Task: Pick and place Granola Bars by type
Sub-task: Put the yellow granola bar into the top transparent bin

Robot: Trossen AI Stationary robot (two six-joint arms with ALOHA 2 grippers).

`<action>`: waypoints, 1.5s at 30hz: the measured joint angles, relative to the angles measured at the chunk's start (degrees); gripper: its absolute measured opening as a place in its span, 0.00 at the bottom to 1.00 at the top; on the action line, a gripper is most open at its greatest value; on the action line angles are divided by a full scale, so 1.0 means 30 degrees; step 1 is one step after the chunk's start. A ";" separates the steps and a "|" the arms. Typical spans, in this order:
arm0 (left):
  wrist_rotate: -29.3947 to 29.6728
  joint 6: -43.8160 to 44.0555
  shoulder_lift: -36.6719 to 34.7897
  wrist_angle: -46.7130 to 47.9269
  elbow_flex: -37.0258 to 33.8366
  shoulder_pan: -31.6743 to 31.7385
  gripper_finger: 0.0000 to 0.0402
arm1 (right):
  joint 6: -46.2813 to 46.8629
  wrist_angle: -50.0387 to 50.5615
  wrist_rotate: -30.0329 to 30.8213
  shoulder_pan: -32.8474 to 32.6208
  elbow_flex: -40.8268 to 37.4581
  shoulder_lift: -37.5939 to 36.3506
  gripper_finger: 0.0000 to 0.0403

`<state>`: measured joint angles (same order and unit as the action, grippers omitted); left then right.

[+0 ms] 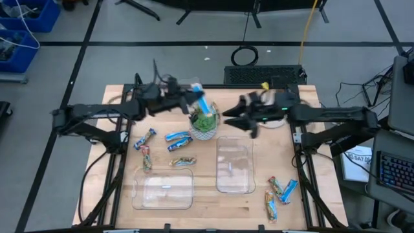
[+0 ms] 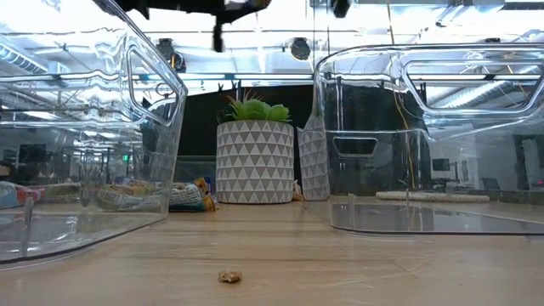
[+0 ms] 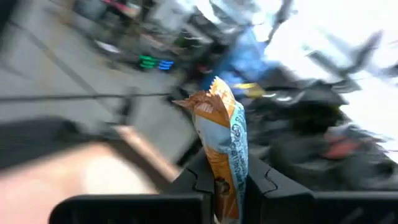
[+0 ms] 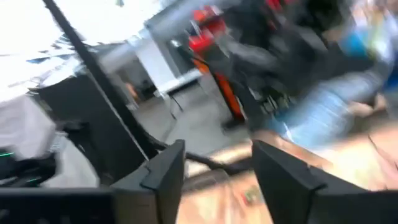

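Observation:
My left gripper (image 1: 194,98) is raised over the table's far middle, just left of the potted plant (image 1: 204,123), shut on a granola bar (image 3: 221,143) in a blue and tan wrapper. My right gripper (image 1: 234,118) hovers right of the plant with its fingers open (image 4: 214,174) and holds nothing. Blue bars (image 1: 178,136) and multicoloured bars (image 1: 146,157) lie flat on the table left of the plant. Three more bars (image 1: 279,192) lie near the right near corner. My left gripper pinches the bar between its two fingers (image 3: 199,177) at its lower part (image 3: 224,186). The bar lies across the fingers and sticks out to the side of them, its crimped end (image 3: 208,99) free. It is lifted clear of the table.
Two clear plastic bins stand on the table's near half: one left (image 1: 163,191), one at the middle (image 1: 234,165). In the low view they flank the plant pot (image 2: 255,161). A crumb (image 2: 229,276) lies on the wood near the front edge.

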<state>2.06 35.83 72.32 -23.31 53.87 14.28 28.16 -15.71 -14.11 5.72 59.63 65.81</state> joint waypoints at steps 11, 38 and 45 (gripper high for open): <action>0.3170 -0.6626 -0.3795 1.3057 0.0007 0.4310 0.06 | -0.1993 0.6705 0.4119 0.0260 -0.0005 -0.3057 0.55; 0.3146 -1.3347 0.5582 1.2969 -0.0015 1.0631 0.06 | 1.8790 0.9905 0.8101 -1.2809 -0.6636 -0.2647 0.37; 0.1910 -1.3008 0.6176 1.3208 -0.0015 1.0865 0.18 | 2.4583 0.9059 0.8107 -1.6335 -0.6636 -0.1978 0.36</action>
<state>7.79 -3.20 90.85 16.32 53.82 46.87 101.91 11.46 10.21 -43.29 39.72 59.87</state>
